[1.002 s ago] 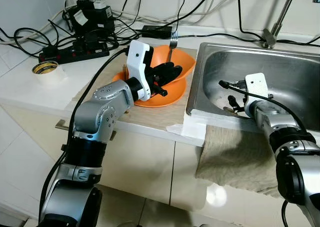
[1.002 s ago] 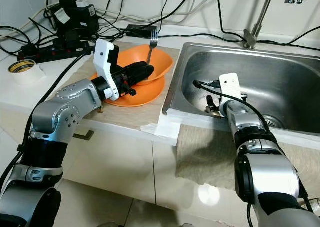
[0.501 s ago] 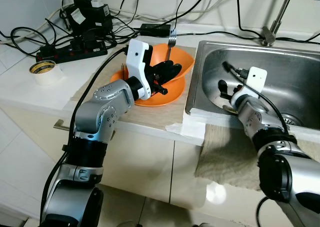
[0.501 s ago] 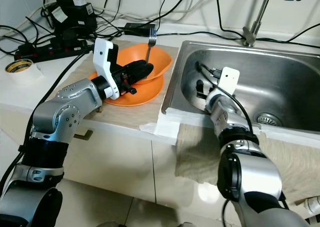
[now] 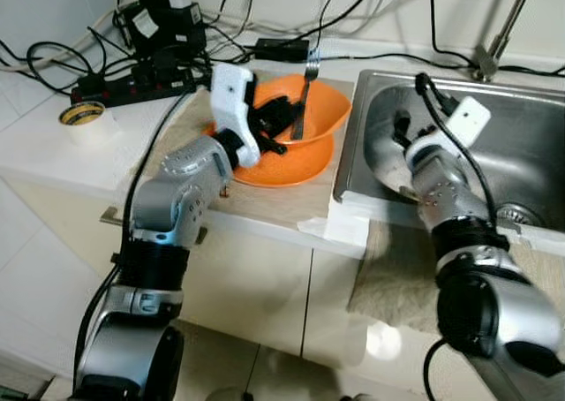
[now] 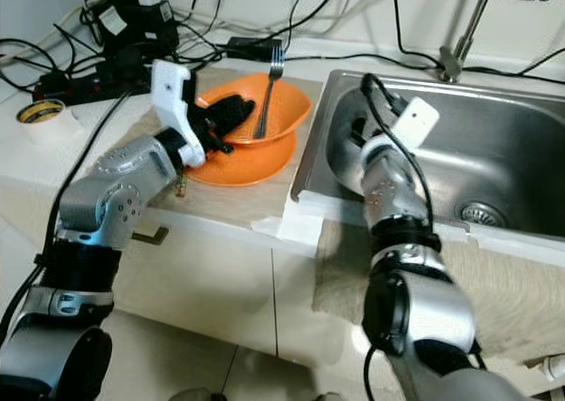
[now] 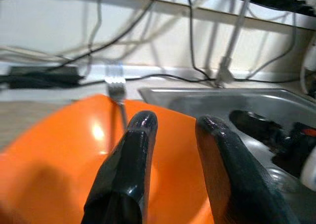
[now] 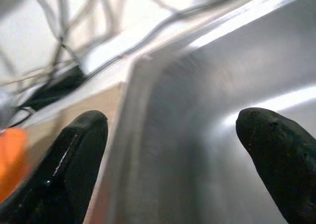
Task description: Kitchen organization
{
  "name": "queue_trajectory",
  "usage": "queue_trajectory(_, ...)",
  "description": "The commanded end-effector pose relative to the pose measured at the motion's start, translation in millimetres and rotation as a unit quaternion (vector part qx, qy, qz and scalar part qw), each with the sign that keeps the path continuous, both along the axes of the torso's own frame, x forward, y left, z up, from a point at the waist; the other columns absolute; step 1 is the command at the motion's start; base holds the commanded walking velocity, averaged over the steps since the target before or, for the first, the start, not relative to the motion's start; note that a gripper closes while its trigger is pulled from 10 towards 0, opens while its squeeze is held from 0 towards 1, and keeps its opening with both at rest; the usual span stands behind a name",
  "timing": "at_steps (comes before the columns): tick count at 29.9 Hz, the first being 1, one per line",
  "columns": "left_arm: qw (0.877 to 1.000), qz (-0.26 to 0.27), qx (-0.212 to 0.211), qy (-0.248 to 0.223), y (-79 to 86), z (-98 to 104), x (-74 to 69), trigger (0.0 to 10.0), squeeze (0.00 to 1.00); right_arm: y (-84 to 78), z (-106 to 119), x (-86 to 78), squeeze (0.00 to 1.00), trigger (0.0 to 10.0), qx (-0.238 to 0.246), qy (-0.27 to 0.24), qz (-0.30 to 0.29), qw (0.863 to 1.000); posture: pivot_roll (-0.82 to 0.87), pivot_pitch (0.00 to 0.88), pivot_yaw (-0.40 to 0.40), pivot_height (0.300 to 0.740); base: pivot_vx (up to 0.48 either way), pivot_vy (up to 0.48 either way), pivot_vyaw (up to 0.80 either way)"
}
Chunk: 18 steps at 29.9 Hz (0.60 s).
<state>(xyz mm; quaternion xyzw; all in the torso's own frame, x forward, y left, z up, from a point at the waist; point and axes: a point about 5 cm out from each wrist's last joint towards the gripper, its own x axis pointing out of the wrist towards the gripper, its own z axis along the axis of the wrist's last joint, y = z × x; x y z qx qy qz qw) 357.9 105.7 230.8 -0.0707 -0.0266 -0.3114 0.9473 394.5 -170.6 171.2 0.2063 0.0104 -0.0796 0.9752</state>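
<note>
- Your left gripper [image 7: 173,130] sat inside the orange bowl [image 5: 320,109], its two fingers a small way apart with nothing between them.
- The bowl stood on an orange plate [image 5: 287,167] on the worktop [image 5: 53,149], just beside the sink's [image 5: 530,145] left rim.
- A fork [image 5: 303,96] leaned against the bowl's far wall, tines up, just beyond your left fingertips.
- Your right gripper [image 8: 173,150] hung inside the sink near its left wall, fingers spread wide and empty.
- A roll of tape [image 5: 81,117] lay near the worktop's left edge.
</note>
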Motion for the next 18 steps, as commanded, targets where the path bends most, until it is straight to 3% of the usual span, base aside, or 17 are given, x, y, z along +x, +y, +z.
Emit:
queue_trajectory(1,1.0,0.003,0.011,0.0,1.6,0,1.4,10.0,0.0,11.4,11,-3.6,0.0,10.0,-0.052,-0.04,0.01,0.998,0.04,0.0,0.033,0.74,0.0,0.0,0.0)
queue_trajectory(5,1.0,-0.002,0.015,0.005,0.3,-2,1.5,10.0,0.0,21.3,13,-8.0,0.0,10.0,-0.071,-0.057,0.023,0.996,0.04,0.0,0.032,0.74,0.0,0.0,0.0)
queue_trajectory(6,1.0,-0.005,0.017,0.007,-0.1,-3,2.3,10.0,0.33,26.2,15,-11.2,0.0,10.0,-0.085,-0.07,0.026,0.994,0.04,0.0,0.033,0.74,0.0,0.0,0.0)
queue_trajectory(7,1.0,-0.005,0.024,0.006,-0.2,-3,3.3,10.0,1.0,29.4,17,-13.8,0.0,10.0,-0.086,-0.077,0.028,0.993,0.04,0.0,0.033,0.74,0.0,0.0,0.0)
queue_trajectory(18,0.999,0.006,0.05,0.013,-0.5,-12,8.6,10.0,1.0,22.9,3,-25.2,0.0,10.0,-0.06,-0.046,-0.006,0.997,0.02,0.0,0.048,0.74,0.0,0.0,0.0)
